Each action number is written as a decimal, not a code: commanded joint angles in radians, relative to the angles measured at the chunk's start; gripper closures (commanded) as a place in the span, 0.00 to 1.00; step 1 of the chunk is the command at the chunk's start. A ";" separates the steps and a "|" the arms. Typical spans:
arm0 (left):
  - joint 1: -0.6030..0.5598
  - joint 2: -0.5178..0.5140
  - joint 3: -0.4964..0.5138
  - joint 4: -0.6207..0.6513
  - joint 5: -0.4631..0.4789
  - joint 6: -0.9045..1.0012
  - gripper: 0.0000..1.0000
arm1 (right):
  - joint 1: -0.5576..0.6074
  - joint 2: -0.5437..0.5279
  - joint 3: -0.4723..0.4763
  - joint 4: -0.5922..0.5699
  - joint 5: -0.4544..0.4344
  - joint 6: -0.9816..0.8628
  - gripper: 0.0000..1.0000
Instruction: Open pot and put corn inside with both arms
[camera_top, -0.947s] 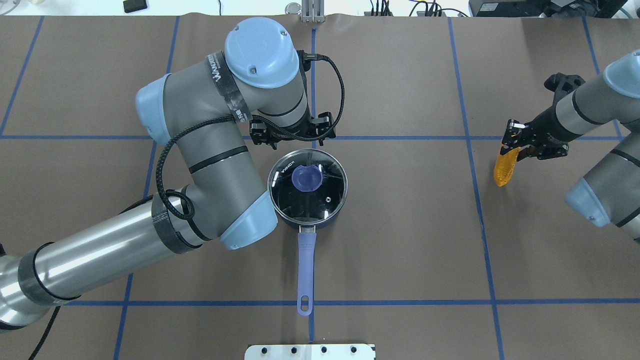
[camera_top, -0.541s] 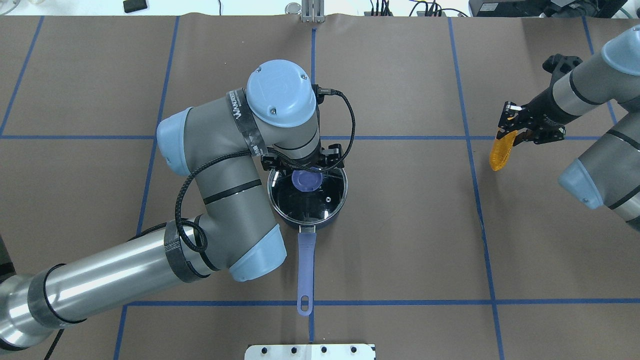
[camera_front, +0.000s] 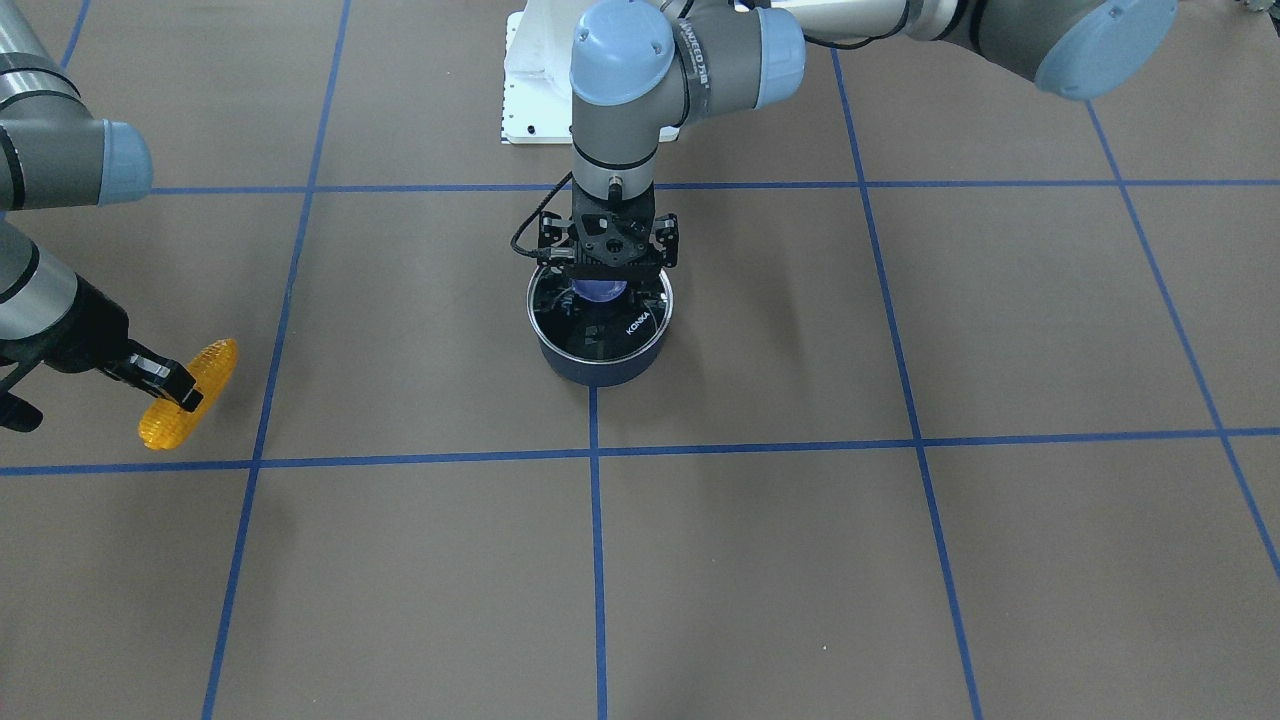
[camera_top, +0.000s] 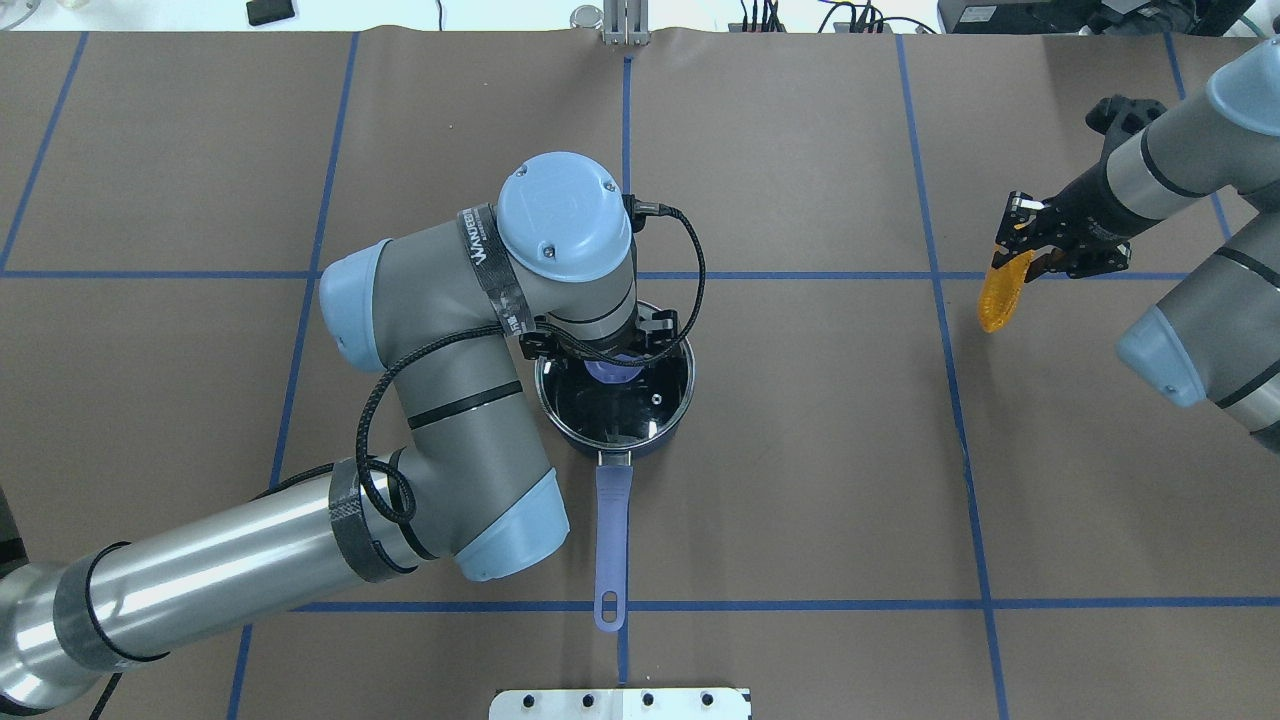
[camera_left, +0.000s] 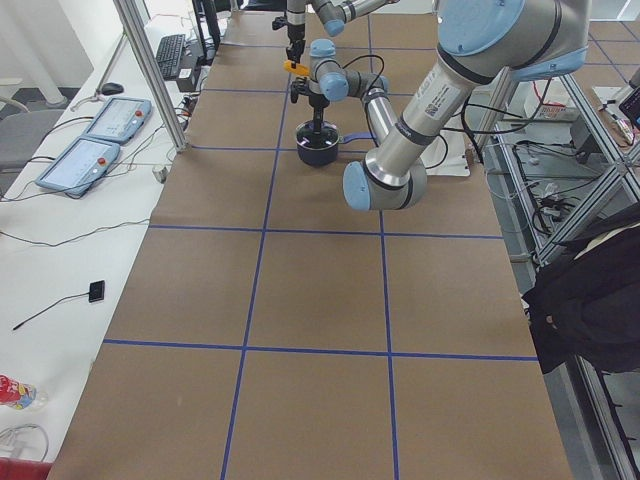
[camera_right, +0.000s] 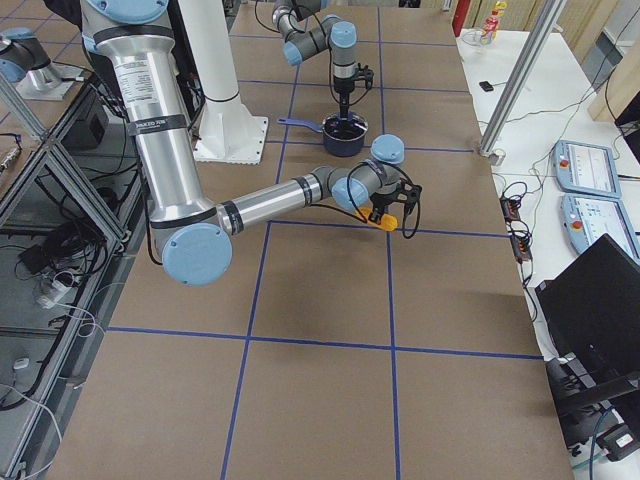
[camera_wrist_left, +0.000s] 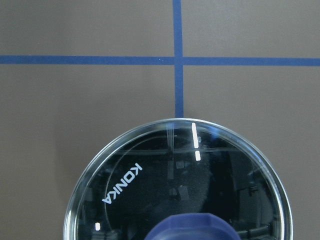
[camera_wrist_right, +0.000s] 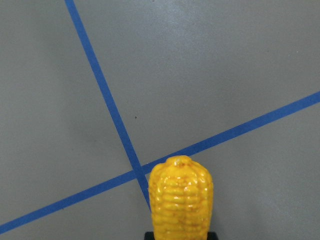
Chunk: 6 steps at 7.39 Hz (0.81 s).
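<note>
The step in hand is the opening of the pot (camera_front: 600, 368): it stands near the middle of the table (camera_top: 800, 500), its handle (camera_top: 611, 530) pointing back toward the robot's base, and the glass lid (camera_wrist_left: 150, 180) sits seated on the rim. The left gripper (camera_front: 600, 282) hangs straight down over the lid, right at the purple knob (camera_wrist_left: 192, 227). Its jaws are still spread around the knob and not yet pressed onto it. The right gripper (camera_top: 1020, 260) waits well off to the robot's right, jaws pinching the corn around its middle. The cob's tapered tip hangs forward and down, and by its shadow it appears to be held clear of the table and well apart from the pot. The corn half of the job looks ready and the lid is what holds things up. Next, I judge, the left jaws need a firm, centred grip on the knob, then a straight lift and a swing aside, far enough to give the right arm a free path. The corn should then go in tilted, tip first, since it looks about as long as the pot is wide
</note>
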 joint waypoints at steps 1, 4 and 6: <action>0.001 -0.006 0.008 -0.001 0.000 0.007 0.13 | 0.001 -0.001 -0.006 0.002 0.001 -0.004 0.69; 0.001 -0.008 0.009 -0.001 -0.003 0.022 0.35 | 0.001 -0.001 -0.008 0.005 -0.001 -0.004 0.69; 0.001 -0.008 0.001 -0.001 -0.003 0.022 0.40 | 0.001 -0.001 -0.005 0.005 0.001 0.001 0.69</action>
